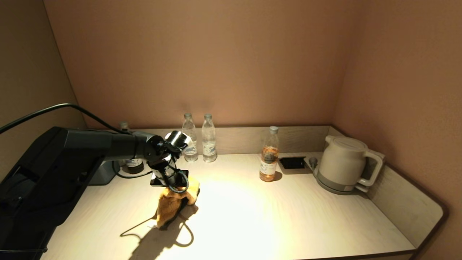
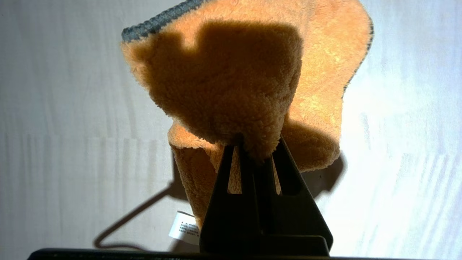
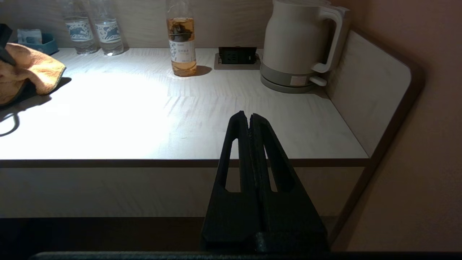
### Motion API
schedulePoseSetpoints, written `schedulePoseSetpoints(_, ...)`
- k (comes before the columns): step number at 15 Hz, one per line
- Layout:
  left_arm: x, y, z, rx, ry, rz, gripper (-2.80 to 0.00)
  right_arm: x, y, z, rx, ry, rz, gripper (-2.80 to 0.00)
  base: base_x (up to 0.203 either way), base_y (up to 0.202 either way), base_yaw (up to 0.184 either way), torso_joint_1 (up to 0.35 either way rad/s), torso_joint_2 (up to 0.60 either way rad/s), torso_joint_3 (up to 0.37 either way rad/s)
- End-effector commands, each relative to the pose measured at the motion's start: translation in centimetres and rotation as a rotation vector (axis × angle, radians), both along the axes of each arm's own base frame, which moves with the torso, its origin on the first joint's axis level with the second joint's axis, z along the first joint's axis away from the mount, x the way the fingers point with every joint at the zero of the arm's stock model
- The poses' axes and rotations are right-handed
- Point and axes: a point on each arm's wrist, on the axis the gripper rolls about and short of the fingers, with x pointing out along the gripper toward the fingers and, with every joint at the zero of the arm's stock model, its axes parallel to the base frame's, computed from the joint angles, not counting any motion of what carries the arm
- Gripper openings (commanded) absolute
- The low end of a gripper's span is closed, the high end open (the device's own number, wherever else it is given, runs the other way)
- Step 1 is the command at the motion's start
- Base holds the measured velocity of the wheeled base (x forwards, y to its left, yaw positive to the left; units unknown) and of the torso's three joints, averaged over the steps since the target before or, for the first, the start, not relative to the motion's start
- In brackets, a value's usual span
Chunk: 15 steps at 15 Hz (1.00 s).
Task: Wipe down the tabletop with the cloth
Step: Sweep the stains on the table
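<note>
An orange fluffy cloth (image 1: pixel 175 202) with a dark hem hangs from my left gripper (image 1: pixel 175 186) over the left-middle of the pale tabletop (image 1: pixel 252 213); its lower end rests on or near the surface. In the left wrist view the gripper (image 2: pixel 257 150) is shut on a fold of the cloth (image 2: pixel 234 79), and a white care label (image 2: pixel 184 227) shows below. My right gripper (image 3: pixel 249 117) is shut and empty, held off the table in front of its front edge. The cloth also shows in the right wrist view (image 3: pixel 29 72).
Two clear water bottles (image 1: pixel 198 139) stand at the back wall. A bottle of amber drink (image 1: pixel 269 155) stands mid-back. A white kettle (image 1: pixel 343 162) sits back right beside a black socket (image 1: pixel 292 163). A bottle and a tray sit behind the left arm.
</note>
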Motion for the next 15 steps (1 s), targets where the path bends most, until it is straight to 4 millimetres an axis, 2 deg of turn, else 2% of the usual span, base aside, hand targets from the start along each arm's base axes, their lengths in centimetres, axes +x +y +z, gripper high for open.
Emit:
schedulePoseSetpoints(1, 1.0, 0.5, -0.8, 0.001, -0.039, 0.003, -2.80, 0.0, 0.0, 0.0, 0.000, 0.001, 0.001, -2.80, 0.000, 0.000, 0.000, 0.000, 0.00, 0.000)
schedulePoseSetpoints(3, 2.3, 1.5, -1.3, 0.006, -0.101, 0.014, -2.80, 0.0, 0.0, 0.0, 0.000, 0.002, 0.001, -2.80, 0.000, 0.000, 0.000, 0.000, 0.00, 0.000)
schedulePoseSetpoints(6, 3.5, 2.6, -2.8, 0.082, -0.150, 0.053, -2.80, 0.0, 0.0, 0.0, 0.000, 0.001, 0.001, -2.80, 0.000, 0.000, 0.000, 0.000, 0.00, 0.000)
schedulePoseSetpoints(8, 3.8, 2.9, -3.0, 0.099, -0.162, 0.059, -2.80, 0.0, 0.0, 0.0, 0.000, 0.001, 0.001, -2.80, 0.000, 0.000, 0.000, 0.000, 0.00, 0.000)
schedulePoseSetpoints(12, 6.1, 4.8, -4.3, 0.136, -0.282, 0.057, -2.80, 0.0, 0.0, 0.0, 0.000, 0.001, 0.001, -2.80, 0.000, 0.000, 0.000, 0.000, 0.00, 0.000)
schedulePoseSetpoints(14, 6.3, 5.0, -4.4, 0.142, -0.287, 0.057, -2.80, 0.0, 0.0, 0.0, 0.000, 0.001, 0.001, -2.80, 0.000, 0.000, 0.000, 0.000, 0.00, 0.000)
schedulePoseSetpoints(15, 6.8, 5.6, -5.2, 0.151, -0.304, 0.059, -2.80, 0.0, 0.0, 0.0, 0.000, 0.001, 0.001, -2.80, 0.000, 0.000, 0.000, 0.000, 0.00, 0.000)
